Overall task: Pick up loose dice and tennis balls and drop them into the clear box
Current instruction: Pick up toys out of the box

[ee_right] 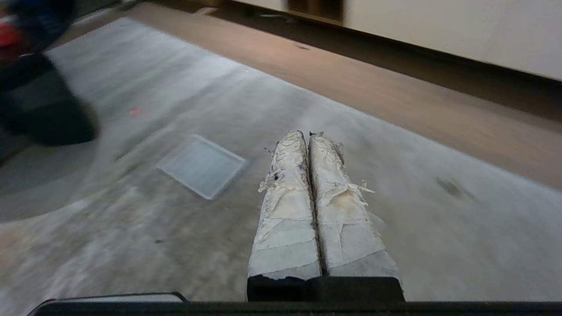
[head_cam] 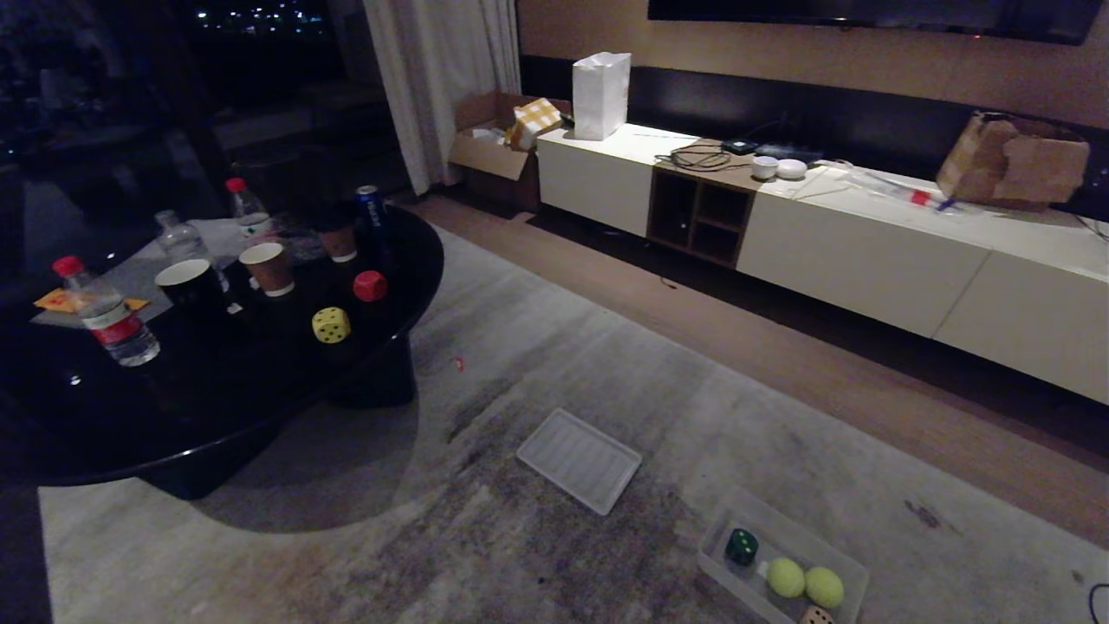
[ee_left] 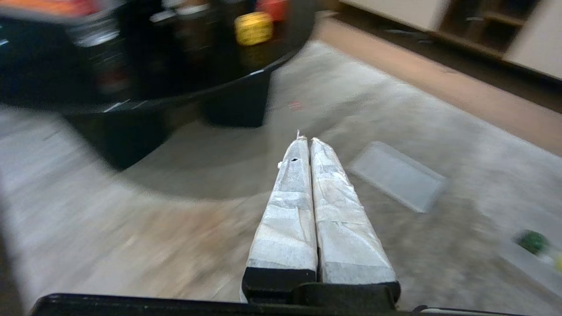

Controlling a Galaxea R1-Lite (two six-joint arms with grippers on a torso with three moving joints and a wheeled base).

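so far the clear low-walled plastic box (head_cam: 845,563) on the grey rug (head_cam: 537,364) holds the dark green die (head_cam: 742,546), two fuzzy yellow-green tennis balls (head_cam: 805,582) and a tan die (head_cam: 816,615) at its near edge. two dice remain loose: the yellow die with dark pips (head_cam: 331,325) and the red die (head_cam: 370,286), both on the glossy black round table (head_cam: 260,407) among cups and bottles. both arms hang parked out of the head view; the left gripper (ee_left: 306,139) and the right gripper (ee_right: 306,134) each have their taped jaws pressed together on nothing. the table's dice lie far ahead of the left jaws and off to one side; the flat ribbed clear panel (head_cam: 579,460) lies to the right of the left tips and to the left of the right tips. judging by this, the step in hand is approaching the table; next, one gripper must part its jaws and straddle the yellow die.
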